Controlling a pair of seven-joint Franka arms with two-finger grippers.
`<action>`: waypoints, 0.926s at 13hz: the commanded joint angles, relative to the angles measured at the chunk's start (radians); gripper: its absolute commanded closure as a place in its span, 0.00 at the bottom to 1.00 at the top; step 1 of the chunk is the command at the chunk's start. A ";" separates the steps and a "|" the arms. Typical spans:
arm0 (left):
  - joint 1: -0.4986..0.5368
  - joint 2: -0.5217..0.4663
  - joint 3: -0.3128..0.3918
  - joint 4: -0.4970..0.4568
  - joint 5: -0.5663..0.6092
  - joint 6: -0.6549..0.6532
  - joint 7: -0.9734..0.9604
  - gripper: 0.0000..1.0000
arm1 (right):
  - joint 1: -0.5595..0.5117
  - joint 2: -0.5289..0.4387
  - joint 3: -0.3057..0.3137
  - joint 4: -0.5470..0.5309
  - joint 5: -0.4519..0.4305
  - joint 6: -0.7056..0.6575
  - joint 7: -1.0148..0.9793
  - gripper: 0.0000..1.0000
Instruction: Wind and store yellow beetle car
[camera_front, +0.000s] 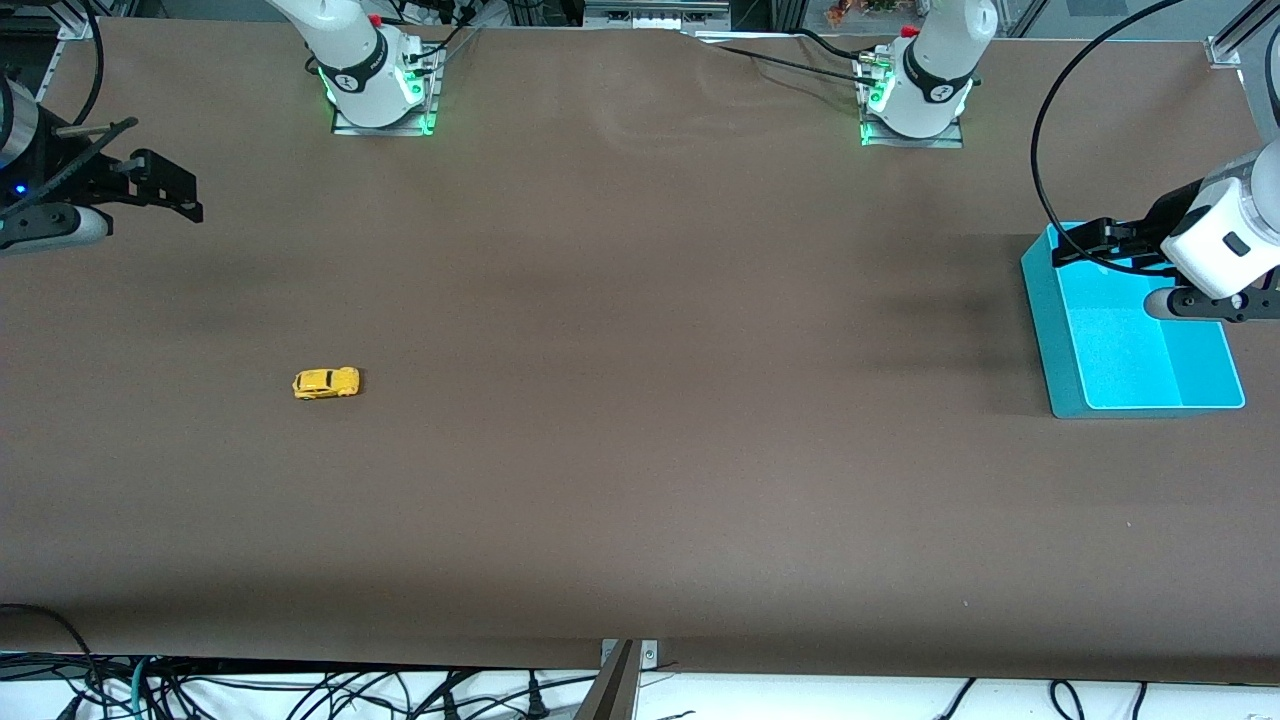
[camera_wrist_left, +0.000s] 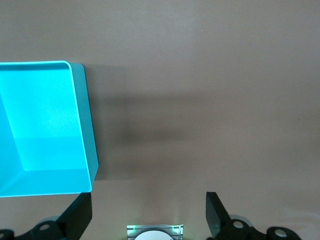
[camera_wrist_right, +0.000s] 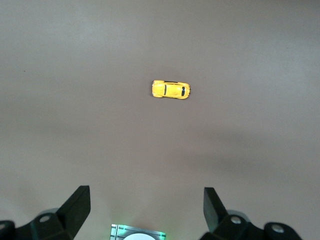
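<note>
The yellow beetle car (camera_front: 326, 383) is sitting alone on the brown table (camera_front: 640, 480) toward the right arm's end. The right gripper (camera_front: 165, 188) is hovering with fingers (camera_wrist_right: 76, 205) spread wide, holding nothing. The left gripper (camera_front: 1085, 240) (likewise wide open, empty) is hanging over the table beside the turquoise bin (camera_front: 1060, 335).

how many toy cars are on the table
1. The yellow car sits alone on the bare table toward the right arm's end, away from the bin at the left arm's end. The bin's visible inside shows none.
</note>
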 joint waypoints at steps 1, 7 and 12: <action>0.008 -0.006 -0.007 -0.003 0.001 -0.006 0.000 0.00 | -0.016 0.018 0.010 0.039 -0.006 -0.013 0.013 0.00; 0.008 -0.006 -0.007 0.000 0.002 -0.005 0.000 0.00 | -0.018 0.020 0.010 0.042 -0.068 0.000 0.009 0.00; 0.004 -0.006 -0.008 0.008 0.004 -0.005 0.000 0.00 | -0.018 0.018 0.009 0.044 -0.062 0.006 0.015 0.00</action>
